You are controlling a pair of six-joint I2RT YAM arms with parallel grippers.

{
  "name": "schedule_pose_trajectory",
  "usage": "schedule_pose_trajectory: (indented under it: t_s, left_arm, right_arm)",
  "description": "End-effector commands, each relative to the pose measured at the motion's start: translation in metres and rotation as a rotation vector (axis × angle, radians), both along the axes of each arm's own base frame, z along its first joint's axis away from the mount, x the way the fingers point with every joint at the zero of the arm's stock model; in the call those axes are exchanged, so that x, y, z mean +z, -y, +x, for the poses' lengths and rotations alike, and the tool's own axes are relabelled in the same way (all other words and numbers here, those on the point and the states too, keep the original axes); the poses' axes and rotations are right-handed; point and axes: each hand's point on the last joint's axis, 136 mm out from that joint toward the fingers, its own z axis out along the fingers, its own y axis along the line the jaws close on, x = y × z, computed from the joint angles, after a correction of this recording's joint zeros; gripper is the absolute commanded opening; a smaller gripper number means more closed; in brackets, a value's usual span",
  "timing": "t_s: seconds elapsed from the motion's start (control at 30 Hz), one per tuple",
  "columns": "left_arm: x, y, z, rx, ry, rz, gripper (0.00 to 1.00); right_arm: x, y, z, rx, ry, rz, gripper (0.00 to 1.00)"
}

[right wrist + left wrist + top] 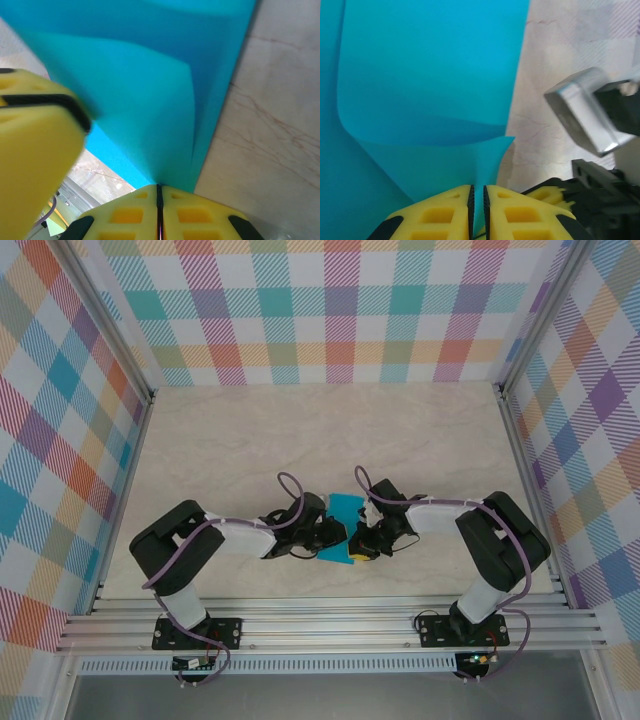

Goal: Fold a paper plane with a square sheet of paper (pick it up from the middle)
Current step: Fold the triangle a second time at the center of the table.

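Now, with the left tool (477, 202) and right tool (159, 197) each clenched on the curled square sheet of paper (345, 512) between them over the worktop's (300, 430) near middle, the fold probably goes best if edges are matched before pressing.

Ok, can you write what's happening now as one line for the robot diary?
left gripper: shut on paper | right gripper: shut on paper | paper: curled, pinched by both

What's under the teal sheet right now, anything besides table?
The left gripper and right gripper pinch the square sheet of paper; marble table shows beside it. The patch directly beneath is covered.
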Motion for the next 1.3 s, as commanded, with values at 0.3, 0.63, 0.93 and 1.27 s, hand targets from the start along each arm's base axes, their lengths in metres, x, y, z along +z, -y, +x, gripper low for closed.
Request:
schedule_pose_trajectory:
  t_s: [0.3,0.63,0.93,1.27]
  left_arm:
    - [-0.030,-0.021,-0.012,0.025,-0.016,0.144,0.15]
    - [-0.029,-0.050,0.023,0.135,0.029,0.266,0.15]
    - [-0.028,-0.057,0.041,0.139,0.045,0.227,0.17]
    - [-0.028,-0.074,0.060,0.163,0.040,0.214,0.18]
  right_arm:
    - [-0.025,0.017,-0.009,-0.018,-0.030,-0.109,0.08]
    - [-0.027,0.021,-0.013,-0.006,-0.035,-0.126,0.08]
    - [-0.027,0.022,-0.014,-0.003,-0.034,-0.128,0.07]
    - [-0.027,0.022,-0.015,0.001,-0.034,-0.123,0.07]
